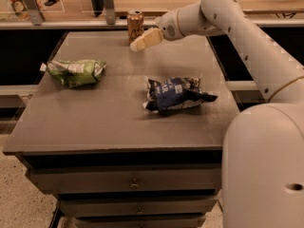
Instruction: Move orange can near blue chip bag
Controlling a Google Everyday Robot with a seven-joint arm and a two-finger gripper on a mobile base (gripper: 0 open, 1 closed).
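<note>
The orange can (135,26) stands upright at the far edge of the grey table (95,122), near its middle. The blue chip bag (176,93) lies crumpled right of the table's centre, well in front of the can. My gripper (138,44) reaches in from the right on the white arm (223,18); its cream fingers (148,38) sit just right of and slightly in front of the can, low over the table, holding nothing.
A green-and-white snack bag (75,72) lies at the table's left side. A shelf rail with metal uprights (108,4) runs behind the can. Drawers (128,182) front the table below.
</note>
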